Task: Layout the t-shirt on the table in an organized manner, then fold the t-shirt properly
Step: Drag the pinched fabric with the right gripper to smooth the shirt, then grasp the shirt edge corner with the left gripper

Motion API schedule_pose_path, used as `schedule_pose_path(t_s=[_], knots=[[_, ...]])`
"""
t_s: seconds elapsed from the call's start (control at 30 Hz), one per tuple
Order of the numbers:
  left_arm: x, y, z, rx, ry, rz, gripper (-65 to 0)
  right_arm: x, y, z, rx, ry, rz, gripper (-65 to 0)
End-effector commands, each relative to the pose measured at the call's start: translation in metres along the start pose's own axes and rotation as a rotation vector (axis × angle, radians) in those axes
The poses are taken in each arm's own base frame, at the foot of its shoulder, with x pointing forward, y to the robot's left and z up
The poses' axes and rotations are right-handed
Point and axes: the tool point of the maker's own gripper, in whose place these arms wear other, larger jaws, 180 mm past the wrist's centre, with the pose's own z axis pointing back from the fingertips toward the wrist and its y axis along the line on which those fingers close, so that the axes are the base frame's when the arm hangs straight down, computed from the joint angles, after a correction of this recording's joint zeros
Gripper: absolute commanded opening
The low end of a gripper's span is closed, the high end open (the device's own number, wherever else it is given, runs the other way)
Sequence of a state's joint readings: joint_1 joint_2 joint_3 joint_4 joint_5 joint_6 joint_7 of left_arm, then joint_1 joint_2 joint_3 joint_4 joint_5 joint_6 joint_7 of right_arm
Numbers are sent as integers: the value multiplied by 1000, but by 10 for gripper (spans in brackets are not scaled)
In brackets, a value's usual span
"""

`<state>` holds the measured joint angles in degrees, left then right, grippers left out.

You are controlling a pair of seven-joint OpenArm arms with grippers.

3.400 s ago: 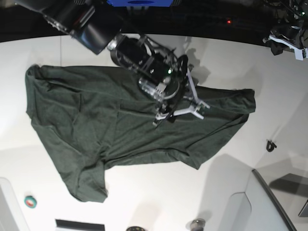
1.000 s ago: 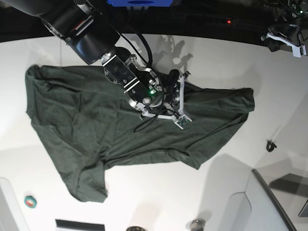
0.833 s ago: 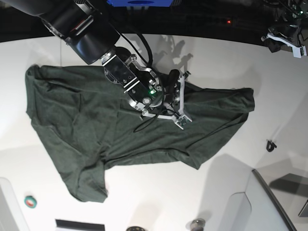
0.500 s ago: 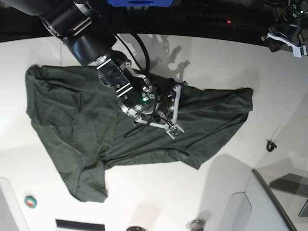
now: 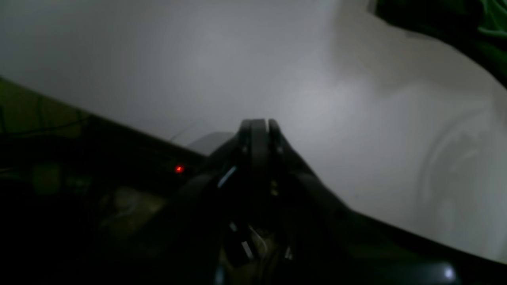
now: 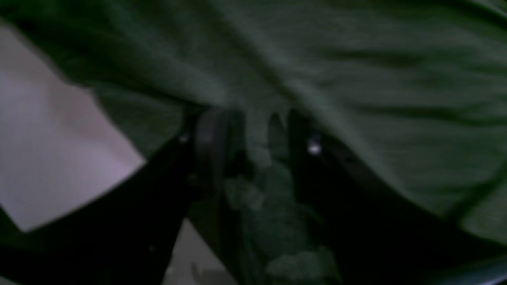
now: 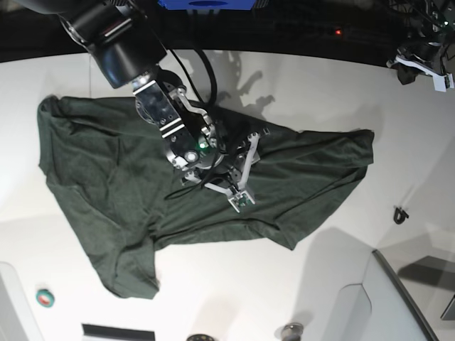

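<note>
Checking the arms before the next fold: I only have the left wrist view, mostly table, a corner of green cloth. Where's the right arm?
Observer: Base view has the right arm reaching over the middle of the shirt.
Operator: Right fingers open or shut?
Observer: Open. The right wrist view shows the fingers apart, with shirt visible between them.
Operator: Shirt folded up already?
Observer: No, base view shows it spread wide across the table, wrinkled, with one part sticking out toward the bottom left of the picture.
</note>
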<state>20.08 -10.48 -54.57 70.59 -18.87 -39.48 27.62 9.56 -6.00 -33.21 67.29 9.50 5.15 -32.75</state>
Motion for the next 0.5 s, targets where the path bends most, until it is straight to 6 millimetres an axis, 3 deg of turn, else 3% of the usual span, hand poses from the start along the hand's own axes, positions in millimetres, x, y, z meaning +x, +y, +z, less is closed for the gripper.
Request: schedule_pose_path(t_s=[0.0,0.1,0.13,0.2,0.33,0.47], knots=[[24,2,5,-4,-64,-33,-650,28,13,8,30,-82,38,-381],[40,-5,7,-11,-103,-65,-650,26,46,11,84,-86,154,-381],[43,-16,5,-31,-112,-77,-650,25,49,11,89,-85,164,-381],[61,-39,0,-74,-151,-119,-650,26,48,10,76,-90,144,-387],[74,-70,-12,-141,-176,-144,-648,24,43,10,56,-86,130,-393],[82,-100,-25,-196,-203,-130,-477,9,28,12,33,-59,135,-393]])
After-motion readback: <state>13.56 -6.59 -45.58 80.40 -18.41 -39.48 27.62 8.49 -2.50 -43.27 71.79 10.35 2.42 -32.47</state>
